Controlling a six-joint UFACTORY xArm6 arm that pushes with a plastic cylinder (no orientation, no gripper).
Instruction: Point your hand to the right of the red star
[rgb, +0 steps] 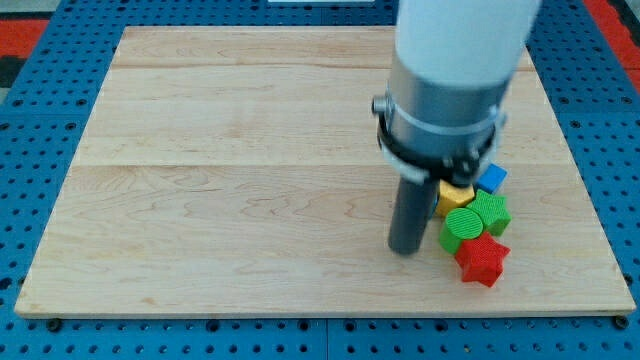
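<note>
— Wooden, pale and planked: that is the counter (230, 180), filling most of the frame, with blue pegboard (40, 140) showing round its edges. Where does the red star sit?

— Lower right of the frame. The red star (482, 260) lies near the counter's bottom edge, the lowest piece in a tight cluster of blocks.

— What else is in that cluster?

— A green cylinder (461, 228) touches the star from the upper left. A second green block (492, 212), also a star, sits just above the star and beside the cylinder. A yellow block (455, 195) lies above the greens, partly hidden by the arm, and a blue block (491, 178) sits at the top right of the group.

— And the arm?

— A wide white and grey body (450, 80) comes down from the top of the frame, ending in a dark rod. My tip (405, 250) rests on the counter at the left of the cluster, just beside the green cylinder and to the left of the red star, slightly above its level.

— Is the end effector open or closed?

— Neither applies: it is a plain rod with no jaws, holding nothing. I cannot tell whether the rod touches the cylinder or stands barely apart from it.
</note>
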